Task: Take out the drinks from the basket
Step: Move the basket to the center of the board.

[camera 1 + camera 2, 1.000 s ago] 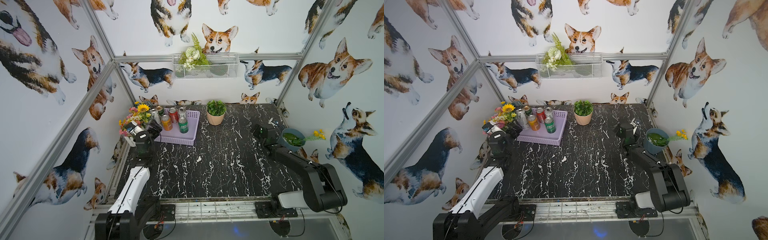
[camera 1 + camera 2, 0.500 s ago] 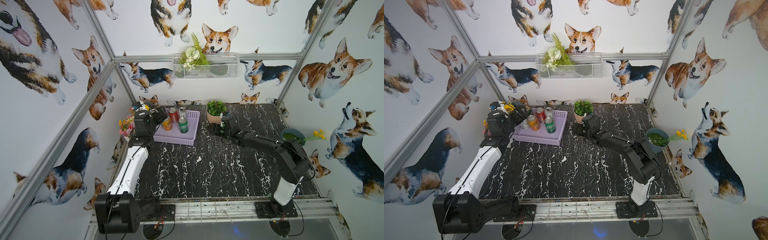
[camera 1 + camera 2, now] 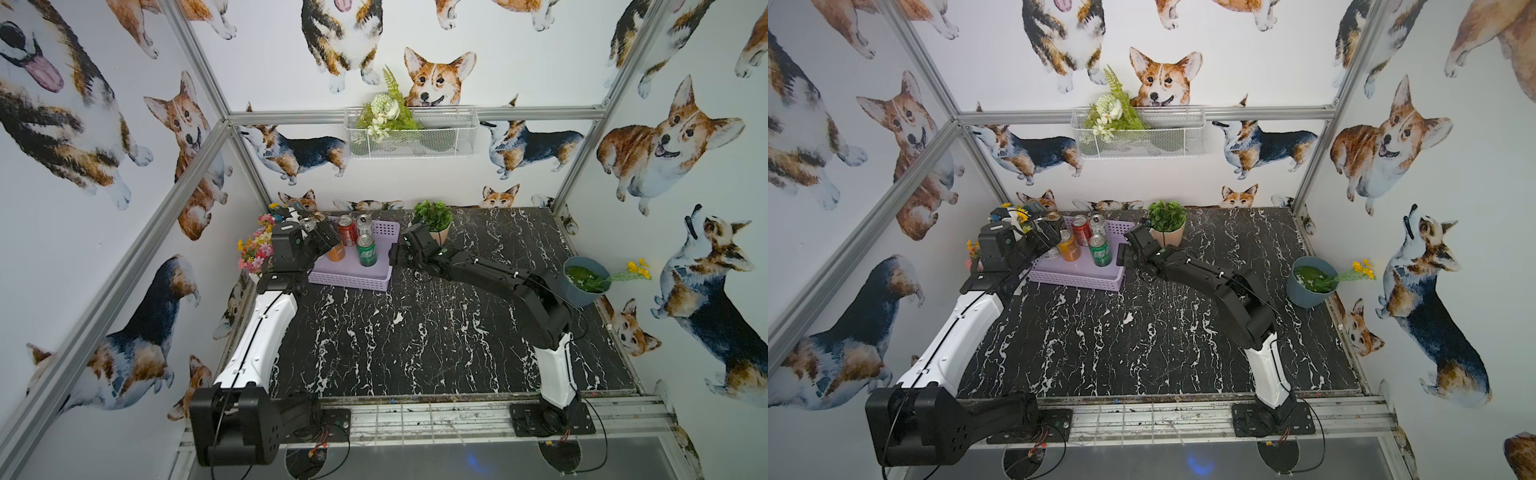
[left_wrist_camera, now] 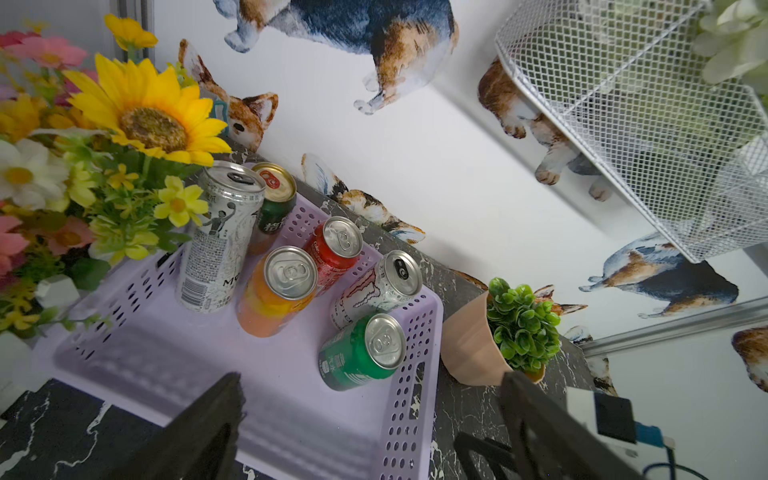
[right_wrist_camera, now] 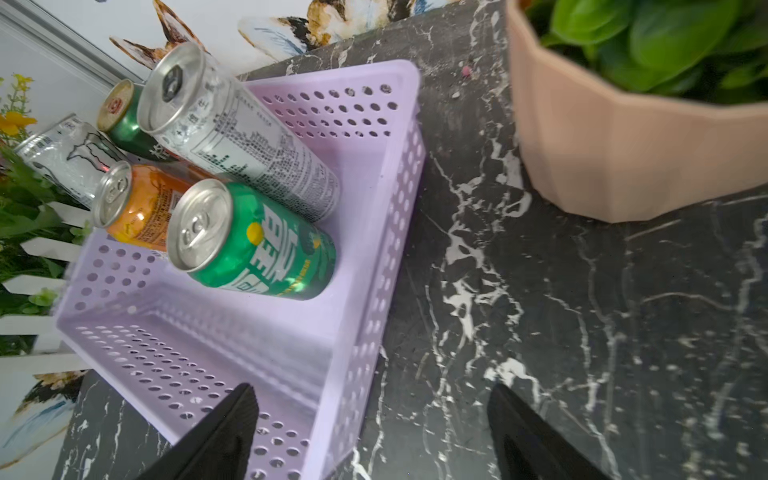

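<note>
Approach step: all 6 drinks point(image 4: 291, 274) in basket point(image 4: 415, 374). L pincer point(image 4: 372, 388) over left end, R pincer point(image 5: 372, 390) by right wall near green can point(image 5: 257, 245); both spread, empty. Next you straddle it w/ R, close.

Robot test cell, aluminium frame point(image 3: 540, 113), corgi-print walls point(image 3: 415, 183), black marble-pattern tabletop point(image 3: 415, 332)

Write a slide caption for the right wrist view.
Open right pincer beside the lavender basket, green can nearest, pink plant pot alongside.
</note>
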`<state>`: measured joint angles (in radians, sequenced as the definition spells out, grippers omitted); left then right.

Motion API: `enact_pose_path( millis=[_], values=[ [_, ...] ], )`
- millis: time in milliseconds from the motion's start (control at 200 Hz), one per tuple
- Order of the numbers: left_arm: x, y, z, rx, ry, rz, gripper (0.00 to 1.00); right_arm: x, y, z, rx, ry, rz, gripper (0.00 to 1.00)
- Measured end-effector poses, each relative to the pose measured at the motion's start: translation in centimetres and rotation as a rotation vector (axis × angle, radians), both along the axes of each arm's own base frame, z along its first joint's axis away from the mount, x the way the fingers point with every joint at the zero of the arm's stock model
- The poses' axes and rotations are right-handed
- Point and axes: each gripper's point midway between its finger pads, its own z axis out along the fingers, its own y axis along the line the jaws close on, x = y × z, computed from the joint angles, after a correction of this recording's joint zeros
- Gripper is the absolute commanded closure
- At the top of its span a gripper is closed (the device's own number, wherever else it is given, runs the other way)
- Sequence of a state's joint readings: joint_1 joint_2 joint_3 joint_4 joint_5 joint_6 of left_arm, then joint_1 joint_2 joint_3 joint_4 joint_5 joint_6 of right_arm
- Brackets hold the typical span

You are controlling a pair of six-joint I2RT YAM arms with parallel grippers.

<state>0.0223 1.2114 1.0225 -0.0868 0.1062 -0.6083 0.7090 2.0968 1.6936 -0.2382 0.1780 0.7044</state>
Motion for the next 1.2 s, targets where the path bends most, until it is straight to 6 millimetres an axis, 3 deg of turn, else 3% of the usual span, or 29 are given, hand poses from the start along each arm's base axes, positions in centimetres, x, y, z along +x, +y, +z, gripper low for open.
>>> enact_pose_path(
  millis=[140,280,621,871,1026,1196],
  values=[
    [-1.2,0.3,1.6,0.038,-0.044,0.013,0.0,1.4,-0.3,-0.8,-0.05,0.0,-0.069,0.25],
    [-1.5,0.8,1.7,0.072,-0.047,0.029,0.0,2.3,0.2,-1.1,-0.082,-0.004,-0.093,0.26],
    [-1.2,1.4,0.4,0.117,-0.005,0.048,0.0,3.7,0.4,-3.3,-0.16,0.026,-0.121,0.32],
    [1.9,2.1,-1.7,0.145,0.082,0.063,0.01,4.2,0.4,-4.6,-0.157,0.053,-0.116,0.42],
    [1.7,2.1,-2.4,0.144,0.1,0.059,0.0,4.3,0.7,-4.7,-0.146,0.057,-0.108,0.48],
    [1.6,2.1,-2.8,0.144,0.109,0.059,0.01,4.4,1.3,-5.4,-0.14,0.073,-0.092,0.48]
  ],
)
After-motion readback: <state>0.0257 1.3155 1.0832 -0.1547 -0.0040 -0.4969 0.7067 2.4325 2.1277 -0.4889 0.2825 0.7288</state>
